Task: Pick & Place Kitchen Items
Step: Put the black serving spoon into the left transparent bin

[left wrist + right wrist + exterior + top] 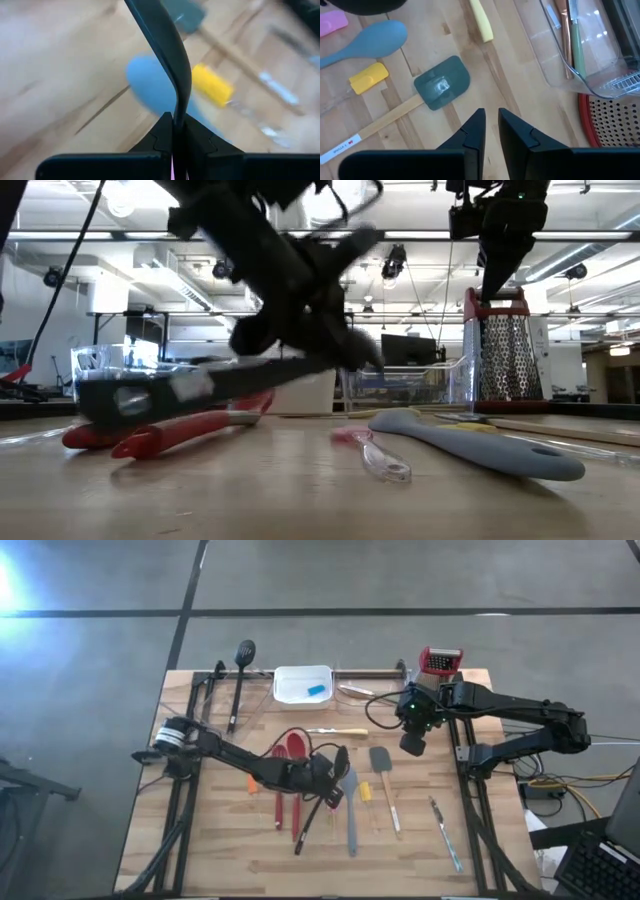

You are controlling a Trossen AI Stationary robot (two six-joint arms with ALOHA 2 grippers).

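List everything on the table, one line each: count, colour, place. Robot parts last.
Tray: one, white, far edge, holding a blue block.
Grater: one, red-topped metal, far right corner.
Slotted spoon: one, black, far left.
Red spoons: two, centre-left.
Black utensil: one, gripped at centre.
Blue-grey spoon: one, centre.
Grey spatula: one, wooden handle, centre-right.
Yellow block: one, beside the blue-grey spoon.
Knife: one, pale yellow handle, near the tray.
Left pincer: shut on the black utensil.
Right pincer: slightly open, above the spatula.
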